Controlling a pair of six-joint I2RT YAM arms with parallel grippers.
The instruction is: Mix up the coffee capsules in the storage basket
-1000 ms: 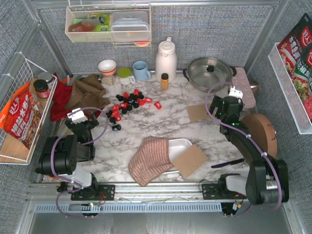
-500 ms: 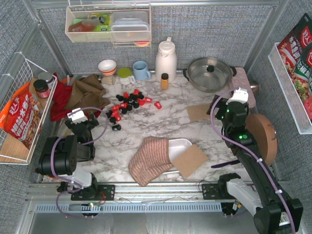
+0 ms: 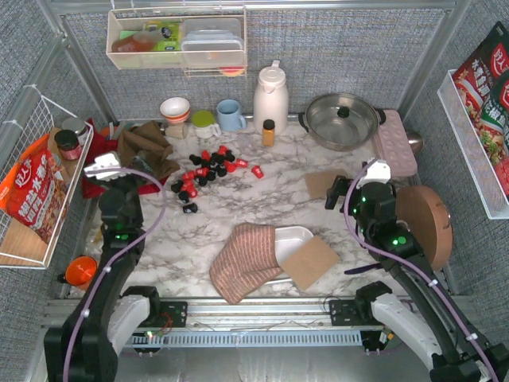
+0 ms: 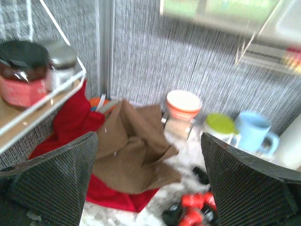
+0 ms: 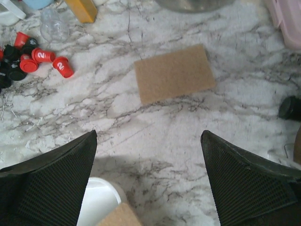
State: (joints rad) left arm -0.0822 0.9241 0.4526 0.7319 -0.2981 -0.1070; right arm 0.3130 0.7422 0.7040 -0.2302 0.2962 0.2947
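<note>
With left gripper [image 4: 148, 160] and right gripper [image 5: 148, 174] both wide open and empty, we should clear the striped cloth [image 3: 242, 261] and cardboard [image 3: 312, 261] off the storage basket [image 3: 296, 233] before loading the coffee capsules [image 3: 208, 169].

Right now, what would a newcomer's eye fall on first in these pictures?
The red and black coffee capsules, scattered in a loose cluster on the marble table toward the back. Then the white storage basket near the front edge, half covered by a striped cloth and a brown card. The left hand and right hand both stand open, empty.
</note>
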